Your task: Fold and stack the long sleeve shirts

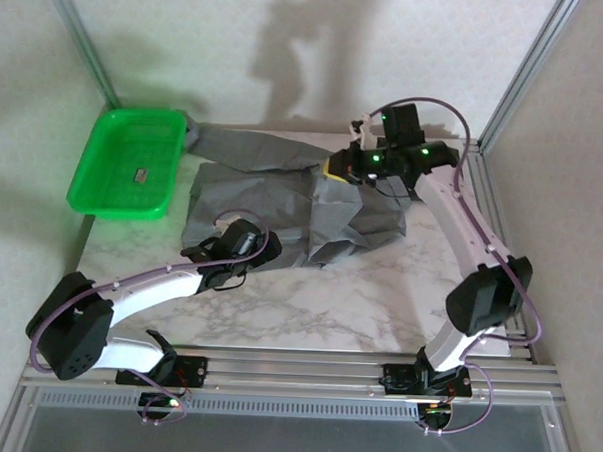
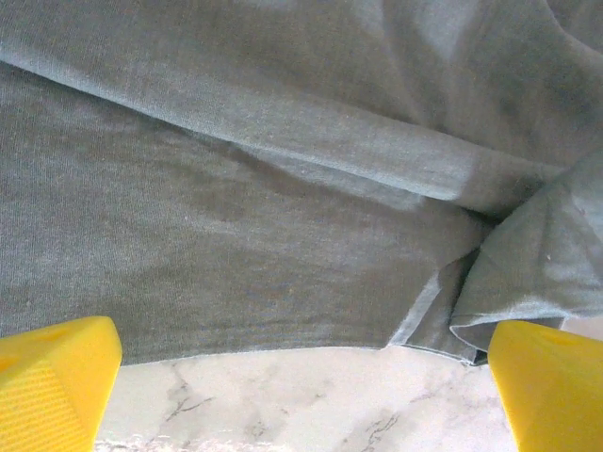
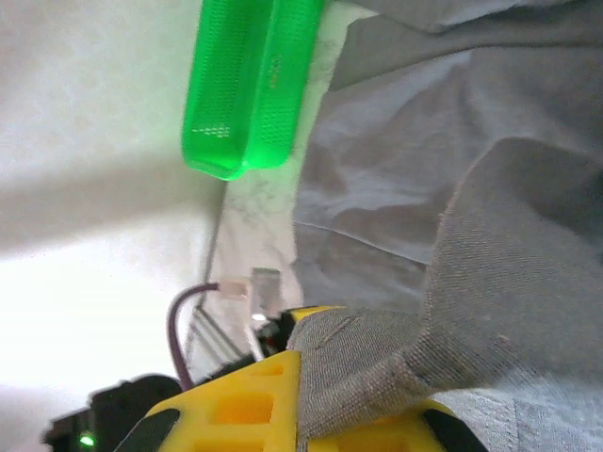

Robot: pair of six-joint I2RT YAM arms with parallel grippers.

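**Grey shirt pinched at its far right, left fingers spread at the near hem**

The right fingers [image 1: 336, 168] are pressed together on a fold of the grey long sleeve shirt [image 1: 273, 200]. In the right wrist view the cloth [image 3: 490, 282] bunches over the yellow pads and hangs away from them. The left fingers [image 1: 208, 254] stand spread wide with nothing between them. In the left wrist view one yellow pad [image 2: 52, 381] sits at each lower corner. The shirt's near hem [image 2: 283, 353] lies just beyond the tips, with bare marble between them.

The shirt lies rumpled on the worktop [image 1: 328, 307]. Its long axis runs from the right fingers leftward across the far half. A sleeve [image 1: 245, 143] stretches away from the right fingers until its end meets the corner of the green tray [image 1: 84, 171]. The body spreads from the right fingers towards the left fingers, and a loose flap turns up beside the left ones.

Behind both sets of fingers, towards the arm bases, the marble lies bare across its whole width. The tray sits left of and beyond the left fingers, at the worktop's left edge. The right fingers work near the middle of the far edge, with the wall just beyond.
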